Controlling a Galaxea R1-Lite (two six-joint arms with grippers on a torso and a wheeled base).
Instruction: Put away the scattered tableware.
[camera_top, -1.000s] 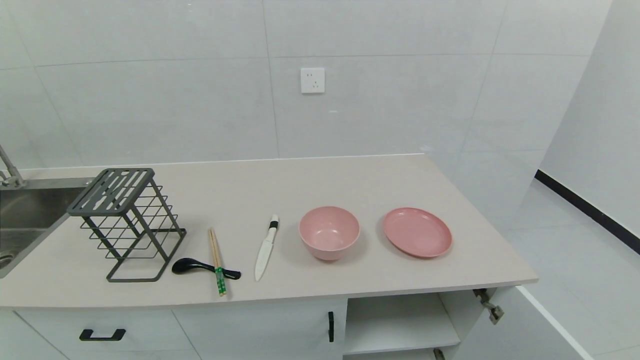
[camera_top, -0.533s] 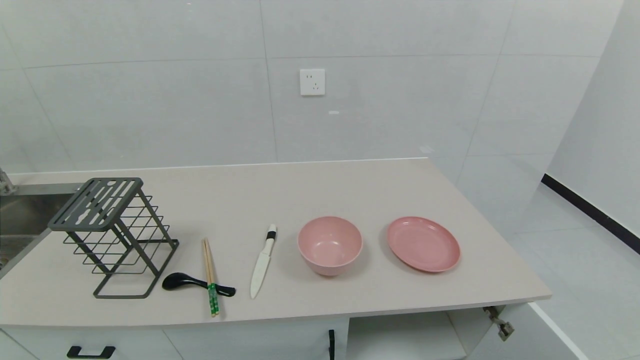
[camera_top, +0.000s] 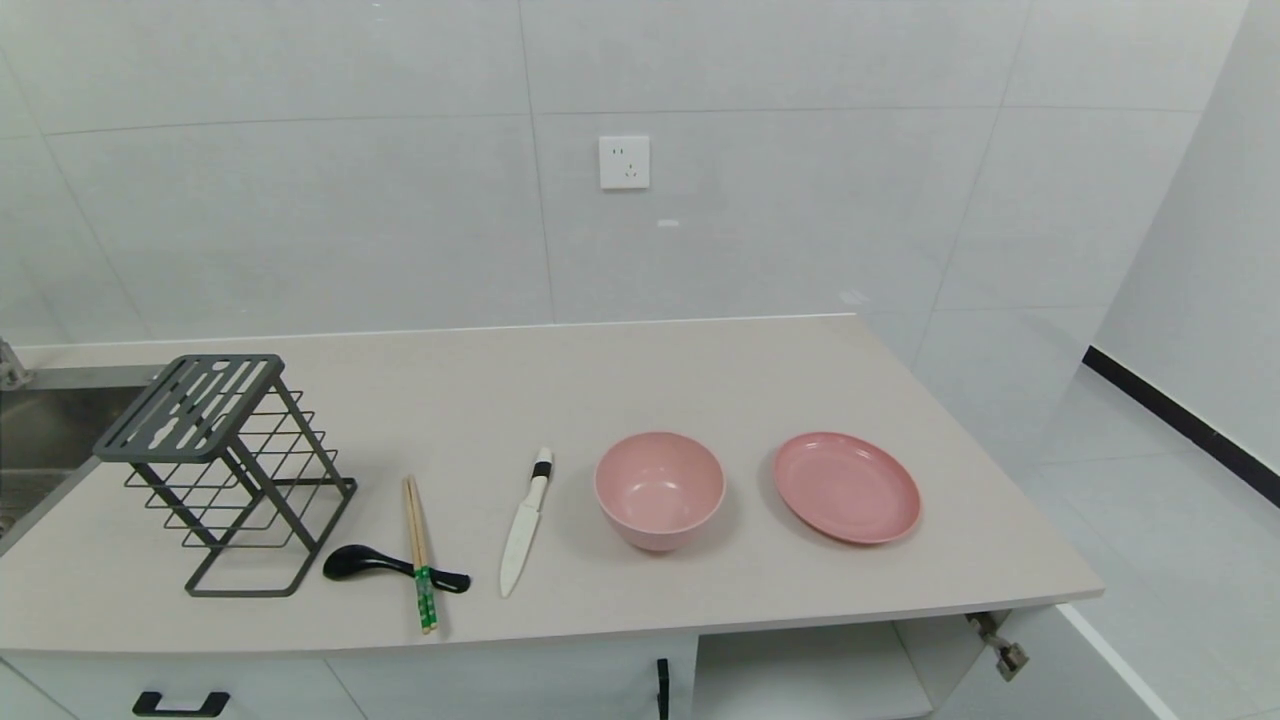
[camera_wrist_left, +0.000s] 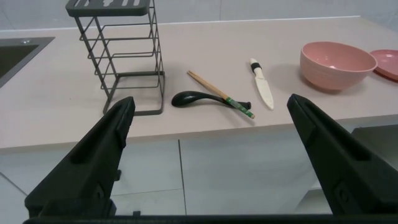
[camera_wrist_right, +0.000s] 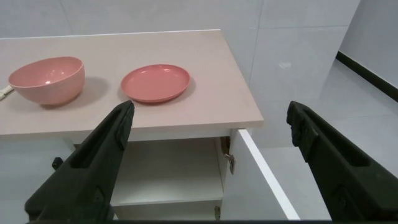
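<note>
**Head view.** Along the front of the pale beige countertop (camera_top: 500, 400), from 9 o'clock to 3 o'clock: dark grey wire rack (camera_top: 190, 405) with a slotted top, glossy black spoon (camera_top: 350, 562), pair of wooden chopsticks (camera_top: 417, 540) with green-banded tips, white knife (camera_top: 525, 530) with a black band on its handle, round pink bowl (camera_top: 660, 490), shallow pink plate (camera_top: 846, 487). Chopsticks laid across the spoon's handle, touching it. Knife apart at their 3 o'clock, blade tip toward 6 o'clock. Bowl upright, near the plate but not touching. Steel sink (camera_top: 40, 425) at 9 o'clock of the rack. At 6 o'clock of the plate, under the counter, an open white cabinet (camera_top: 790, 680), its door (camera_top: 1090, 650) swung out toward 4 o'clock. Against a second ago, everything lower in frame and the rack further toward 9 o'clock: a camera shift, no move of the tableware. Against half a second ago, practically identical, every piece in place.

**Left wrist view.** Spread wide and empty, left gripper (camera_wrist_left: 209, 99) held out before the counter's front edge. Between its black fingers (camera_wrist_left: 93, 162): spoon (camera_wrist_left: 189, 98), chopsticks (camera_wrist_left: 217, 93), knife (camera_wrist_left: 264, 90) on the countertop (camera_wrist_left: 62, 106). Wire rack (camera_wrist_left: 109, 6) beside the spoon; bowl (camera_wrist_left: 336, 62) and plate (camera_wrist_left: 387, 64) past the knife.

**Right wrist view.** Likewise spread wide and empty, right gripper (camera_wrist_right: 209, 106) before the open cabinet (camera_wrist_right: 168, 174). Bowl (camera_wrist_right: 45, 79) and plate (camera_wrist_right: 155, 83) side by side on the countertop (camera_wrist_right: 211, 62); door (camera_wrist_right: 261, 174) ajar.
</note>
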